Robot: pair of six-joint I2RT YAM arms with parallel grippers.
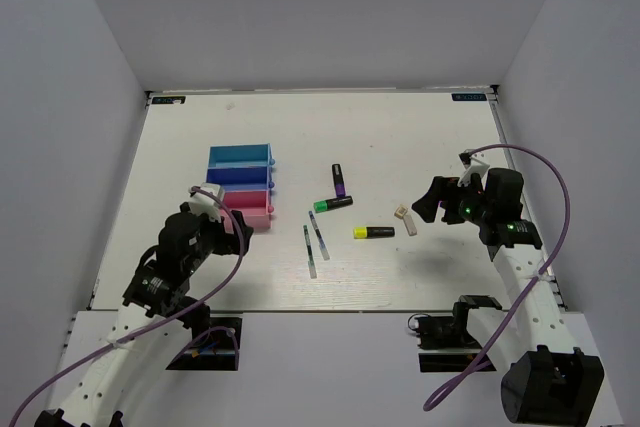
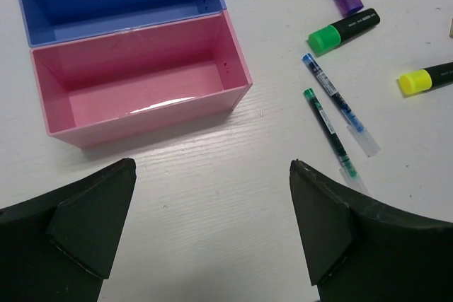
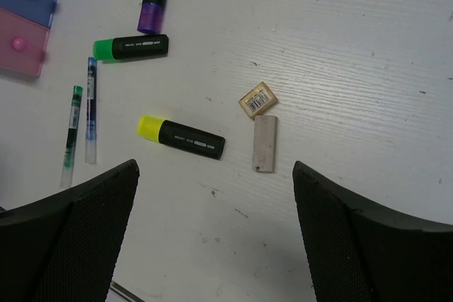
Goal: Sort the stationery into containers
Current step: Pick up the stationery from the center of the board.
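Three trays stand stacked at the left: light blue [image 1: 240, 154], dark blue [image 1: 240, 175] and pink [image 1: 251, 205]. On the table lie the purple highlighter [image 1: 339, 180], green highlighter [image 1: 332, 204], yellow highlighter [image 1: 373, 232], green pen [image 1: 310, 252] and blue pen [image 1: 319, 235]. A cream strip [image 3: 265, 143] lies beside a small cream labelled block [image 3: 258, 99]. My left gripper [image 1: 232, 222] is open and empty, just in front of the pink tray [image 2: 148, 114]. My right gripper [image 1: 432, 202] is open and empty, above the table right of the cream strip [image 1: 406, 219].
In the left wrist view the pink tray and the dark blue tray [image 2: 42, 33] hold nothing, and the pens [image 2: 333, 97] lie to the right. White walls close in the table on three sides.
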